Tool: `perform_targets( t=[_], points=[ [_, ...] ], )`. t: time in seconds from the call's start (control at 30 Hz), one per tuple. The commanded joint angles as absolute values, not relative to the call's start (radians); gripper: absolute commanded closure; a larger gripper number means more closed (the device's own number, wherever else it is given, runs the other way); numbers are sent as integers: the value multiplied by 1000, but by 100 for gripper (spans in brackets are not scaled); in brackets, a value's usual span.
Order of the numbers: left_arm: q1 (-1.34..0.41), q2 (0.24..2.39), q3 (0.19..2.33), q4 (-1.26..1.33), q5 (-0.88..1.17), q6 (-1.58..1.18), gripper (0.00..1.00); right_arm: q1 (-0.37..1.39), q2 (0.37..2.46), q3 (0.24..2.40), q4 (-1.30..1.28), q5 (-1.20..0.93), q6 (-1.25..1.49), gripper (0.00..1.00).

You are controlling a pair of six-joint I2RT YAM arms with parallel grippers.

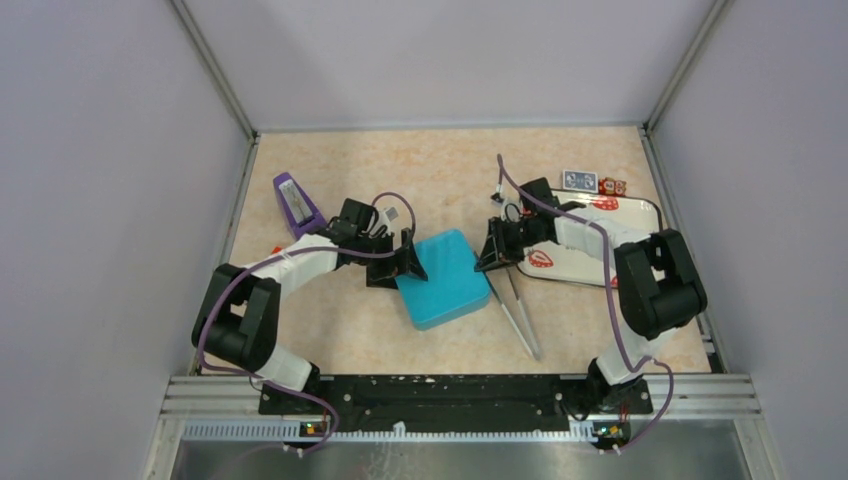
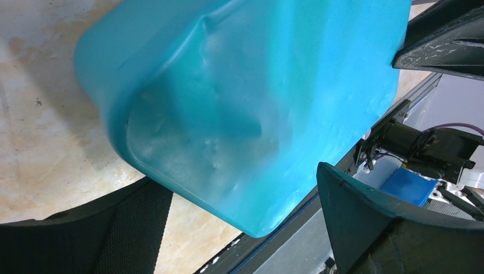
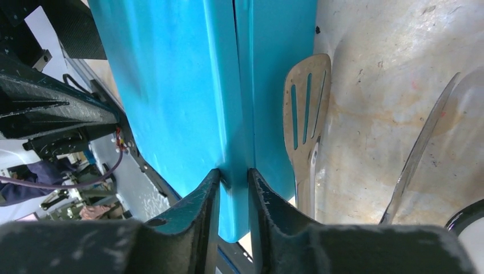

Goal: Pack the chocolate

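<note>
Centrally, your right gripper (image 3: 234,174) pinched the right rim of the teal box (image 1: 445,278); your left gripper (image 1: 405,262), spread wide and empty, hovered at its left side.

Seen from the right wrist, the dark jaws stand nearly together, pinching a thin edge of a turquoise plastic box (image 3: 171,85) that fills the upper left. Just right of the box lie metal tongs (image 3: 305,97), one arm ending in a slotted, spatula-like tip, the other arm angled off to the right. Both rest on the beige marbled tabletop (image 3: 388,68). A black-rimmed white dish (image 3: 469,220) peeks in at the lower right corner.
</note>
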State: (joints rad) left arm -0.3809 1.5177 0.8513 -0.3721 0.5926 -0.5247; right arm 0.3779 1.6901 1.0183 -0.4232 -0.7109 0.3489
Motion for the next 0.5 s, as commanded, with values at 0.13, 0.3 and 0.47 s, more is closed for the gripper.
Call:
perform_targets(
  t=[0.13, 0.3, 0.47],
  points=[
    [-390, 1492, 865, -345, 543, -518, 3, 388, 1739, 1118, -479, -570, 300, 67],
    [-389, 1468, 866, -352, 528, -523, 3, 388, 1752, 1122, -474, -542, 300, 70],
    [-390, 1433, 860, -347, 512, -532, 3, 385, 1746, 1097, -440, -511, 329, 80]
  ],
)
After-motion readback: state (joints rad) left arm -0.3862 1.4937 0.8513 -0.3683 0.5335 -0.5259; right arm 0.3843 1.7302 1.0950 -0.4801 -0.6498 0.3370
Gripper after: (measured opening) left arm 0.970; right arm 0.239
